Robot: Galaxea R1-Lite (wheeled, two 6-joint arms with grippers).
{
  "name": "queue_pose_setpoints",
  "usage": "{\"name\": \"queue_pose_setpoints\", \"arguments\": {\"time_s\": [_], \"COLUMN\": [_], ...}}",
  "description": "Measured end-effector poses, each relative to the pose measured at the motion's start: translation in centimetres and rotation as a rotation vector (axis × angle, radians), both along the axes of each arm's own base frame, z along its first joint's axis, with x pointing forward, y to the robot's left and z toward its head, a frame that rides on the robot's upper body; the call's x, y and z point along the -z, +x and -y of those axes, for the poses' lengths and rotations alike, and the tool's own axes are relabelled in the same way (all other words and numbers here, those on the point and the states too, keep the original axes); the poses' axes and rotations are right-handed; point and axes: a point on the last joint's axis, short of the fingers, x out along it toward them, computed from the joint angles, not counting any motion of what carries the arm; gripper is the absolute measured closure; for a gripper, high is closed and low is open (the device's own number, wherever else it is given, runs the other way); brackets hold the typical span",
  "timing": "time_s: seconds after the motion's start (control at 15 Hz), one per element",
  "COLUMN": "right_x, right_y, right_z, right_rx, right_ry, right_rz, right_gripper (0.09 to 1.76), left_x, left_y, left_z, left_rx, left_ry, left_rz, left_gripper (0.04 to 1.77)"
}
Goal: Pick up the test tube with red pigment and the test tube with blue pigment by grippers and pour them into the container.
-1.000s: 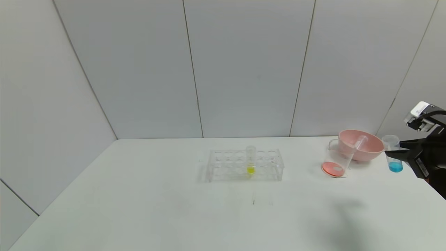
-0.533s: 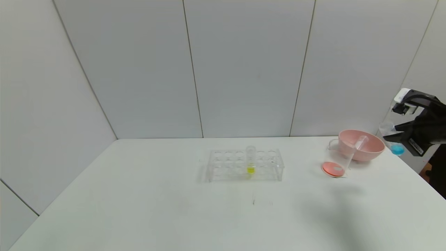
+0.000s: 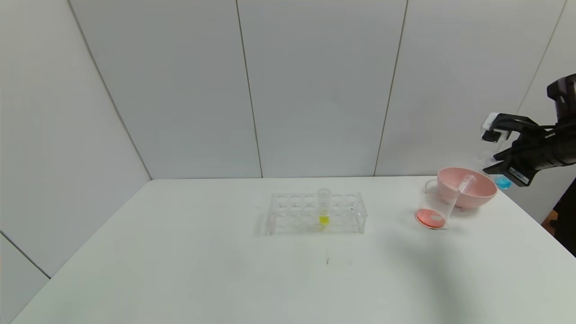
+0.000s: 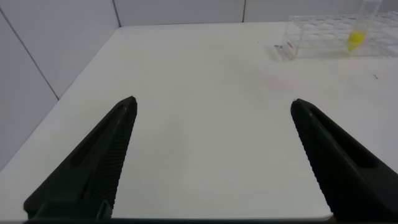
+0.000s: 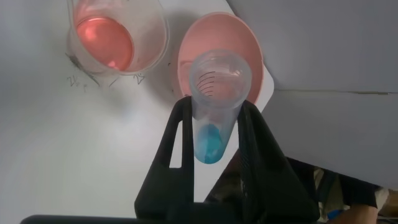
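Observation:
My right gripper (image 3: 495, 157) is shut on the test tube with blue pigment (image 3: 502, 182) and holds it in the air just right of the pink bowl. In the right wrist view the tube (image 5: 214, 93) sits between the fingers (image 5: 177, 137), open mouth towards the camera, blue pigment at its bottom. The container (image 3: 433, 207), a clear beaker, stands left of the bowl with red liquid in its bottom; it also shows in the right wrist view (image 5: 118, 37). My left gripper (image 4: 211, 106) is open and empty over bare table.
The pink bowl (image 3: 477, 191) stands at the table's far right, near its edge, and shows in the right wrist view (image 5: 186, 56). A clear tube rack (image 3: 297, 213) with a yellow-pigment tube (image 3: 324, 208) stands mid-table; the rack also shows in the left wrist view (image 4: 317, 43).
My right gripper has moved left with the blue tube, towards the bowl. Nothing else moved.

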Motion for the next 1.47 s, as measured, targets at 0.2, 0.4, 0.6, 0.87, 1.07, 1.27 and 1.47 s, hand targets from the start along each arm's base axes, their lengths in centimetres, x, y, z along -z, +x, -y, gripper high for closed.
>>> {"name": "queue_pose_setpoints", "arguments": {"time_s": [0.2,0.4,0.6,0.87,1.07,1.27,1.47], "right_x": [-0.5,-1.6,-2.2,-1.5,-0.7,0.1,0.5], "right_y": [0.1,0.4,0.8,1.8,2.4,2.9,3.4], "right_z": [0.1,-0.1,-0.8,-2.0,-2.9,-3.6,-4.2], "right_rx": [0.009,0.01,-0.019,-0.043,-0.048,-0.054,-0.058], "right_ry": [-0.049,-0.087,-0.133,-0.214,-0.262,-0.334,-0.41], "right_rz": [-0.094,-0.133,-0.175,-0.2,-0.231,-0.262,-0.26], "right_gripper": [1.37,1.37,1.37,1.37,1.37,1.37,1.37], "left_x": [0.0,0.0,0.0,0.0,0.0,0.0,0.0], "left_y": [0.0,0.0,0.0,0.0,0.0,0.0,0.0], "left_z": [0.0,0.0,0.0,0.0,0.0,0.0,0.0], "left_rx": [0.0,0.0,0.0,0.0,0.0,0.0,0.0], "left_ry": [0.0,0.0,0.0,0.0,0.0,0.0,0.0], "left_rz": [0.0,0.0,0.0,0.0,0.0,0.0,0.0], "left_gripper": [0.05,0.05,0.05,0.05,0.05,0.05,0.05]}}
